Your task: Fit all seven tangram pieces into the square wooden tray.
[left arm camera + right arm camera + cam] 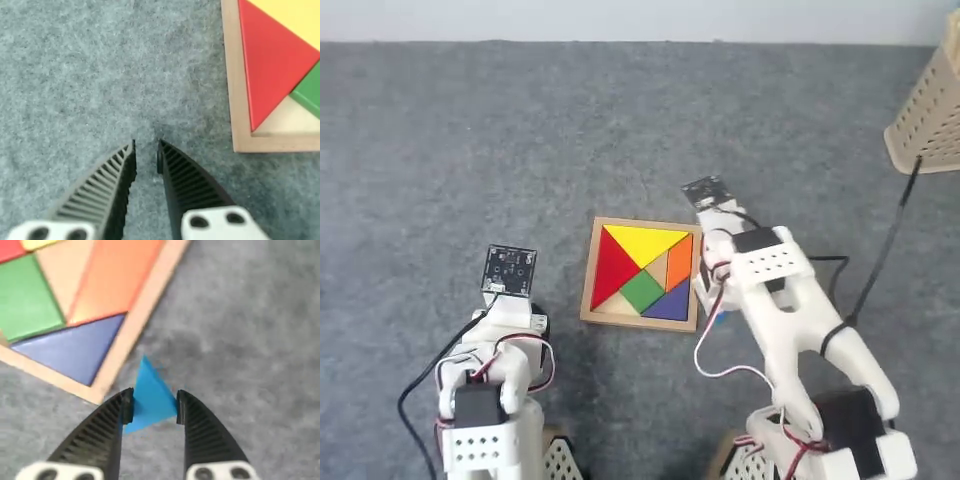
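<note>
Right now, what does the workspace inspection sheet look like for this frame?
Surface: grey mat.
Job's things: wooden tray holds yellow, red, green, orange and dark blue pieces, with a bare gap at one corner; light blue triangle is held beside the tray.
Clutter: nothing seen.
Tools: left tool slightly open over the mat; right tool shut on light blue triangle.
Cables: black cable beside right arm; white wire on it.
Surroundings: perforated basket, pale wall.

The wooden tray [590,280], partly filled with coloured pieces [642,243], lies on grey carpet [470,130] beside a white arm [790,300].

Bright, even, diffuse light; soft faint shadows.
</note>
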